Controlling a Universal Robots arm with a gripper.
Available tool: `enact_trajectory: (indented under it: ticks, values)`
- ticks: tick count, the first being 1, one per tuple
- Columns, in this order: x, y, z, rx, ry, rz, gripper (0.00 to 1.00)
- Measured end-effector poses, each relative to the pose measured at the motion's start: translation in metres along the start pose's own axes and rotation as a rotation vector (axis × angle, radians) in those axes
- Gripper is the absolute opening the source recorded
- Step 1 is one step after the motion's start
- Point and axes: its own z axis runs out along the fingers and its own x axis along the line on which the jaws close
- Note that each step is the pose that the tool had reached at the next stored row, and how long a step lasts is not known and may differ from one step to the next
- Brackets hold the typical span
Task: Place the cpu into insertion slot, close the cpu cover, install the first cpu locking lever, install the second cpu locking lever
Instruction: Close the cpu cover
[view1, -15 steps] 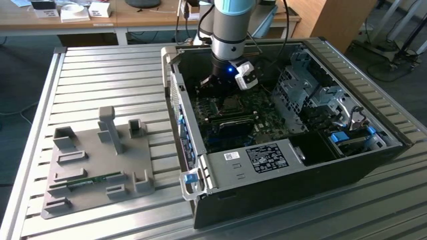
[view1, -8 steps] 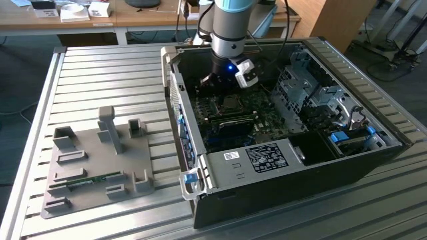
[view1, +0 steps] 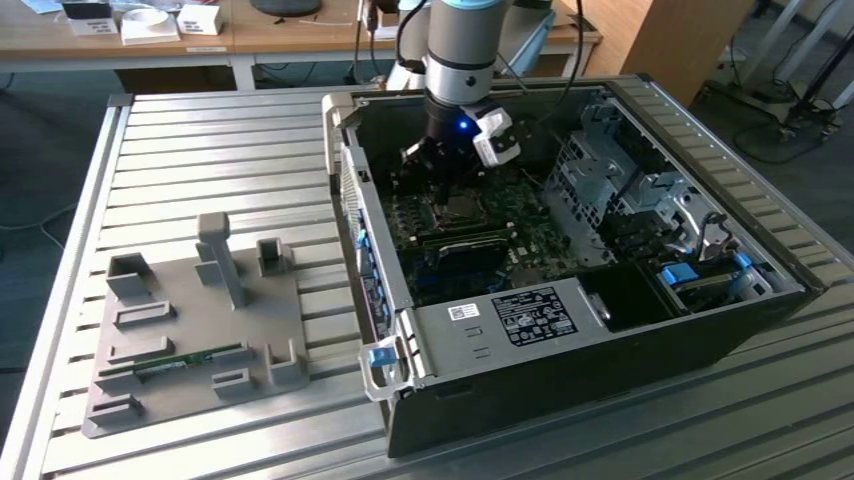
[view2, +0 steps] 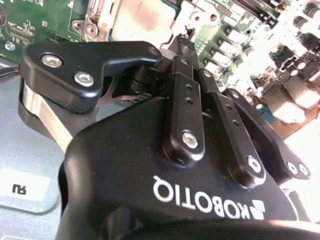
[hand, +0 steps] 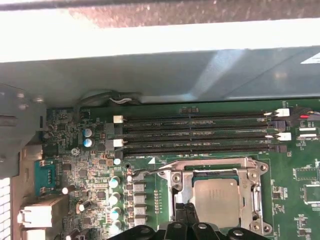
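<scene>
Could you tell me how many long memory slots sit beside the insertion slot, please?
4, in the first wrist view: parallel memory slots stacked between the insertion slot and the case wall.

In the exterior view the end effector (view1: 447, 192) sits deep in the computer case (view1: 601, 360), whose top is open. Its side wall (view1: 350, 190) blocks 9 o'clock, and the drive cage (view1: 603, 185) blocks 3 o'clock.

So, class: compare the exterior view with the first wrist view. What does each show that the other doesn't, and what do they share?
Exterior view: the slatted table, the grey fixture tray holding a green memory stick, the whole computer case. First wrist view: capacitors, white memory-slot latches, a thin locking lever beside the cpu cover. Shared: the green motherboard, the cpu in the insertion slot, the claw near it.
</scene>
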Motion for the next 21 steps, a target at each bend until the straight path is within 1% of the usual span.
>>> enact_trajectory:
  ticks: [4, 6, 8, 16, 19, 21]
  values:
    - [-0.0001, 0.0000, -0.0003, 0.0001, 0.0001, 0.000, 0.11]
    - [-0.0015, 0.0001, -0.0003, 0.0003, 0.0002, 0.000, 0.11]
    - [-0.0050, 0.0002, -0.0001, 0.0001, 0.0001, 0.000, 0.11]
    - [-0.0236, 0.0011, 0.0008, 0.0001, 0.0001, 0.000, 0.11]
    - [-0.0270, 0.0012, 0.0010, 0.0001, 0.0001, 0.000, 0.11]
    - [-0.0275, 0.0013, 0.0011, 0.0001, 0.0001, 0.000, 0.11]
